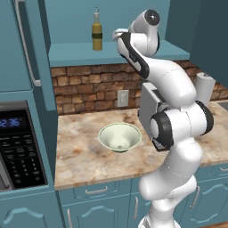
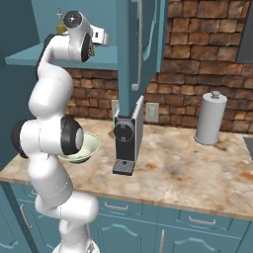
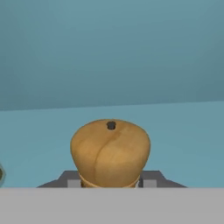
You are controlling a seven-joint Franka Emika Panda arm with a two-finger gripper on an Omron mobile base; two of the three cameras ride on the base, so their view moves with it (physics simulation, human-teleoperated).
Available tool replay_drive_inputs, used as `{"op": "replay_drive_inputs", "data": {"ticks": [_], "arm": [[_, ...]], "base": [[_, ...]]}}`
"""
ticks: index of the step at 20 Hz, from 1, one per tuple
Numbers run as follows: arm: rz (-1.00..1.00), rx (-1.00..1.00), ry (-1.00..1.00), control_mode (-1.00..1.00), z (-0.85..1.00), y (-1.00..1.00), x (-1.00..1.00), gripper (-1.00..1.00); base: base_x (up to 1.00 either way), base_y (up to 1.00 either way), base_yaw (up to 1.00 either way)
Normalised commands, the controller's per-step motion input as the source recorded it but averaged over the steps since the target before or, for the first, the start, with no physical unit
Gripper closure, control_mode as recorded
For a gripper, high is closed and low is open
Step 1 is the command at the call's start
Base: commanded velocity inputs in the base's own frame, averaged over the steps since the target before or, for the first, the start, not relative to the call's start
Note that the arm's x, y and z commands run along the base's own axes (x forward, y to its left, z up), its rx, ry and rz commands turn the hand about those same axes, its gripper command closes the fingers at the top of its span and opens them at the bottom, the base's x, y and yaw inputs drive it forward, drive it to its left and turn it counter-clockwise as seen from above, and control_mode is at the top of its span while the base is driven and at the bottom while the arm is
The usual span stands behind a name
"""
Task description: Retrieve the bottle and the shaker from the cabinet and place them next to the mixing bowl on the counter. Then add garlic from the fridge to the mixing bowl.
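I have the pincer [image 3: 109,186] up inside the cabinet [image 1: 133,51], its dark tips closed in snug against both sides of the shaker [image 3: 110,153] on the shelf, low down so the knob clears. The bottle [image 1: 97,32] waits beside it; the mixing bowl [image 1: 120,137] sits below on the counter [image 1: 80,156].

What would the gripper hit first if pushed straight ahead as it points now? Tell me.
The shaker: its wooden top sits right between the gripper fingertips, which look closed on it. Behind it stands the teal back wall of the cabinet; how far back is unclear.
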Motion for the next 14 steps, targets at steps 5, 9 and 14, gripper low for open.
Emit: {"op": "replay_drive_inputs", "data": {"ticks": [5, 9, 14], "arm": [[0.00, 0.00, -0.02, -1.00, 0.00, -0.03, -0.13, 1.00], [0.00, 0.01, -0.08, -1.00, 0.00, -0.32, -0.57, 1.00], [0.00, 0.00, -0.08, -1.00, 0.00, -0.28, -0.69, 1.00]], "base": [[0.00, 0.00, 0.00], [0.00, 0.00, 0.00], [0.00, 0.00, 0.00]]}}
